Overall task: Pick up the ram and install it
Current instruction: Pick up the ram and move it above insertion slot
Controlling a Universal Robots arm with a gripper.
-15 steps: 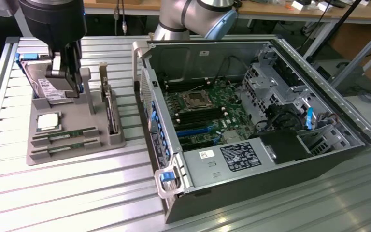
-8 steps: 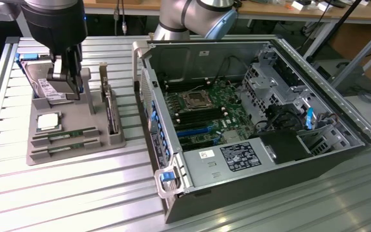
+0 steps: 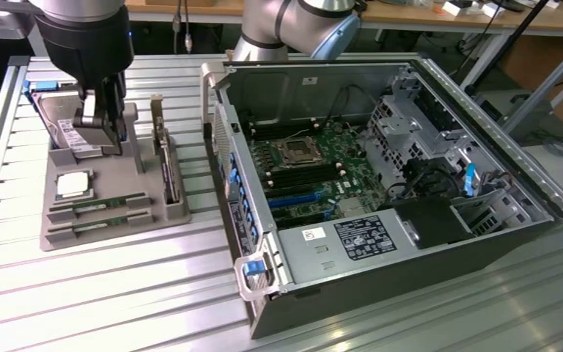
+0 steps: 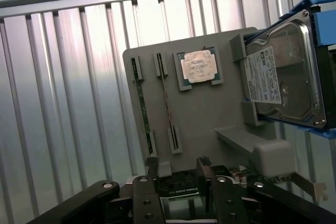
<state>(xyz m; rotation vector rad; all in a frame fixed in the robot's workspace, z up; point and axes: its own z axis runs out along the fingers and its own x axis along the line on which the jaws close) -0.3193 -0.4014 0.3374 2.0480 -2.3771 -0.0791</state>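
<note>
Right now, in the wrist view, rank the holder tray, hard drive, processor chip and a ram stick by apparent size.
1. holder tray
2. hard drive, partly cut off
3. processor chip and ram stick: unranked; the stick is longer but far narrower.

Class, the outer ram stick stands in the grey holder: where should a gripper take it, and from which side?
Take the ram from straight above, probably pinching its flat faces near mid-length. It stands on edge in the holder, ends seated in slots, so just its top edge is free.
</note>
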